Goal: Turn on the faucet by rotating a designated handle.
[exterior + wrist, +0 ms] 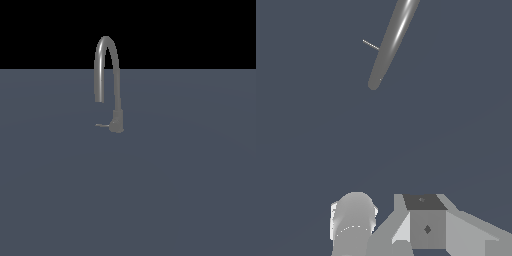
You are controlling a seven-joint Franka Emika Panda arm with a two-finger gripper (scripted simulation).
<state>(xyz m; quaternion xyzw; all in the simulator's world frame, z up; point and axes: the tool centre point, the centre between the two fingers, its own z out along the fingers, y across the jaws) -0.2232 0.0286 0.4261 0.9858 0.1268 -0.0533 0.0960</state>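
- The faucet (116,120) is standing alone toward the far side of the grey floor (175,190), its tall spout arching over to the exterior view's left.
- The handle (102,125) is sticking out sideways from the base, toward the exterior view's left.
- I cannot tell from either view how wide the gripper is standing, but it isn't gripping anything.

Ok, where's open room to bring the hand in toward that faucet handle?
Bare floor lies all around the faucet. The handle sticks out to the exterior view's left, with open surface beside it. The only tight spot is under the spout, above the handle.
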